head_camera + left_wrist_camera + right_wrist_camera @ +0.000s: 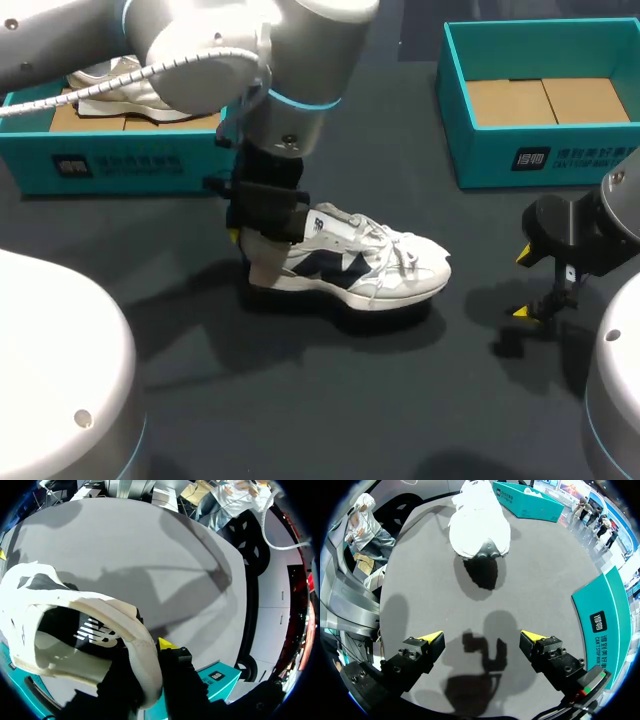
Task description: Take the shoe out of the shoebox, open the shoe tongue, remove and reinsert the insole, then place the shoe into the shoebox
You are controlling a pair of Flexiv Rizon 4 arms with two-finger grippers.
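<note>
Near printed teal shoebox [480,155], white shoe [375,265], heel pinched by left end effector [255,245], right end effector [523,283] spread

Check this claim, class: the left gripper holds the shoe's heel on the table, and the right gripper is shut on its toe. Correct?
No. The right gripper is open and away from the shoe, above the table, as the right wrist view shows. The left gripper does hold the heel.
</note>
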